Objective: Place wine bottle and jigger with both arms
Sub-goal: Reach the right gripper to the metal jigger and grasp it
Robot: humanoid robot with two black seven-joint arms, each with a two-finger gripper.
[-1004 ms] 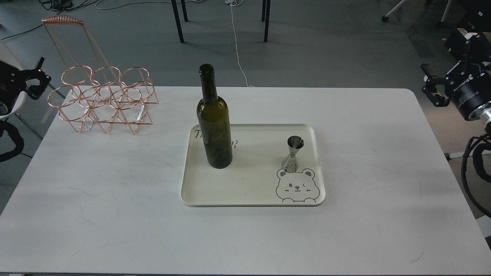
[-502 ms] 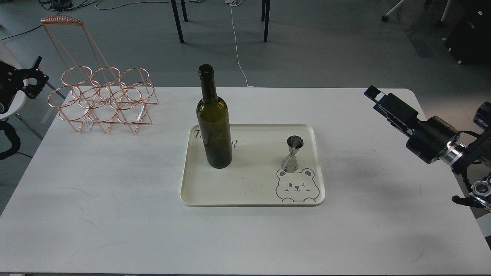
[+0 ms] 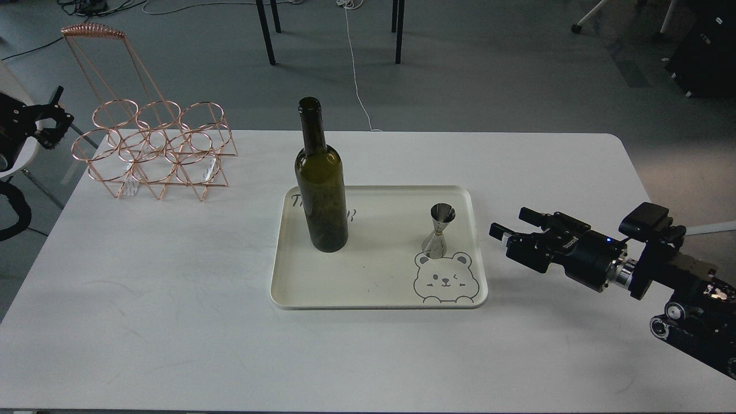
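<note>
Right now the wine bottle [image 3: 321, 190] stands upright at the centre of the frame, its long axis vertical, the narrow neck pointing up and the open mouth at the top. Its base rests on the left part of a cream tray [image 3: 376, 287], partly covering some dark lettering printed there. The jigger [image 3: 439, 230] also stands upright on the right part of the same tray, well apart from the bottle, its hourglass axis vertical with the wider open cone on top and its foot just above a printed bear face [image 3: 443, 280].

My right gripper [image 3: 507, 226] reaches in from the lower right of the frame, roughly level and pointing left toward the tray's right edge; its two fingers are spread with a clear gap between them and nothing held. It sits just beside the tray, not touching it or the jigger. My left gripper [image 3: 54, 123] is at the far left edge of the frame, off the table; it is small and dark, and I cannot tell how far apart its fingers are.

Both things rest on a white table [image 3: 172, 322] with rounded corners and faint scuffs. A copper wire rack [image 3: 154, 150] with ringed holders stands in the upper left of the table. Beyond is grey floor [image 3: 489, 75] with cables and dark furniture legs.
</note>
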